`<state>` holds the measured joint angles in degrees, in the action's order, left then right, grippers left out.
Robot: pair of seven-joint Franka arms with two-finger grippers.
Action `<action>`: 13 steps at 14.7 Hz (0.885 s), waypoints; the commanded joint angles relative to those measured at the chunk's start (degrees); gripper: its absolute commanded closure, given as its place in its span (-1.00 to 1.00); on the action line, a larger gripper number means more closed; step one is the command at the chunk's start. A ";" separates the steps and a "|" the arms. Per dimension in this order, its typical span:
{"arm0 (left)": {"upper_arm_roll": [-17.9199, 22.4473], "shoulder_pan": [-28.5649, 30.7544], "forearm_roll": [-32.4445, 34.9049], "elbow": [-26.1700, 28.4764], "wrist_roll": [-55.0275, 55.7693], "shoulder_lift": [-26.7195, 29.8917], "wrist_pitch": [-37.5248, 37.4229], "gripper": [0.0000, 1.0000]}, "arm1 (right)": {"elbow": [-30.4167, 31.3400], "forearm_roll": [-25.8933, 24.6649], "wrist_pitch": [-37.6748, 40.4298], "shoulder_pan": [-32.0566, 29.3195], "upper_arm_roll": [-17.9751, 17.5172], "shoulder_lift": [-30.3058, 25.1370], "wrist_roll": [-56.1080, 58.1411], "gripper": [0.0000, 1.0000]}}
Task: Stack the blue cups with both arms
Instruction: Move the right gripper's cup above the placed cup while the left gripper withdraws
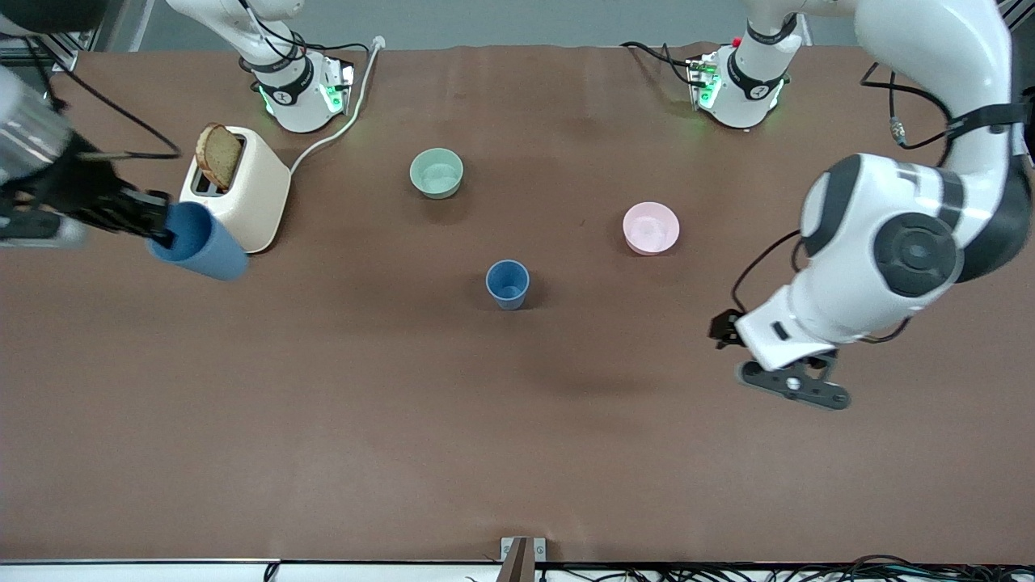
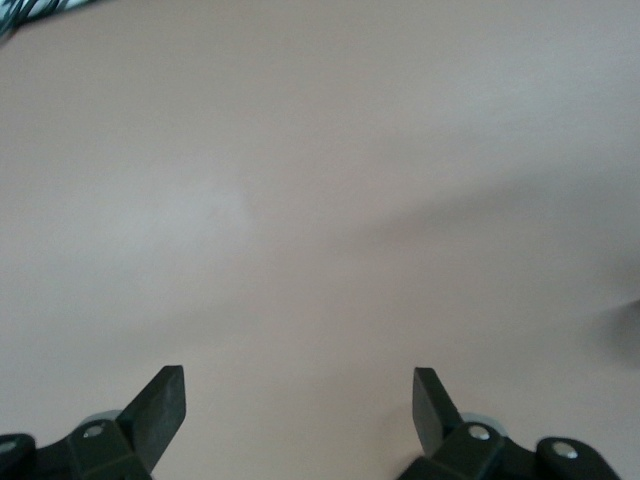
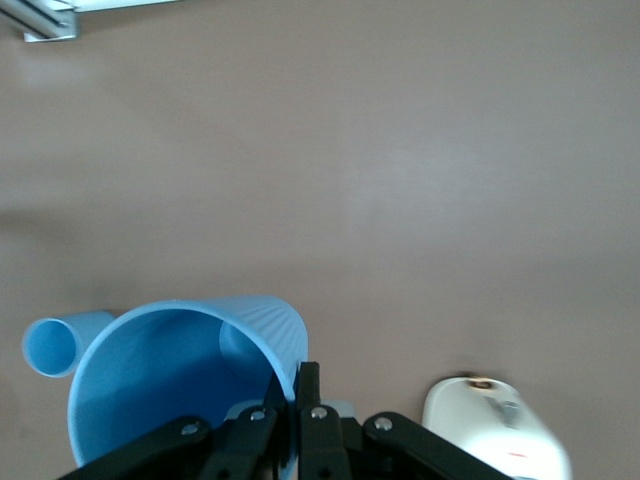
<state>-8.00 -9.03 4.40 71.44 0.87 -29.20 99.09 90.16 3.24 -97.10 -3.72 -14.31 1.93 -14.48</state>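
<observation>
**Blue cups: one held aloft, one upright on the table**

One small medium-blue tapered plastic cup is up in the air at the right arm's end of the table, tilted with its mouth toward the gripper, just beside the cream toaster. The right gripper is clamped on that cup's rim, one finger inside the mouth and one outside, as the right wrist view shows. The second matte blue tumbler stands upright on the brown table near its middle, well apart from the held cup. It is nearer to the front camera than the pale green round bowl and the pink round bowl.

The left gripper hangs over bare table toward the left arm's end, its fingers spread wide with nothing between them.

A slice of brown toast sticks up from the toaster's slot.
</observation>
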 commanded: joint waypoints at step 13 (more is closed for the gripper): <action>8.97 9.47 -3.68 3.88 3.34 16.98 -6.54 -1.00 | 3.70 -9.73 -24.61 10.21 -20.41 21.98 -33.32 0.99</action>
<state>1.30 0.40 2.94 72.65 4.65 -15.61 93.11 92.28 -3.38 -119.10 5.36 -34.25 22.73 -44.42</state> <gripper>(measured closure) 0.000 0.952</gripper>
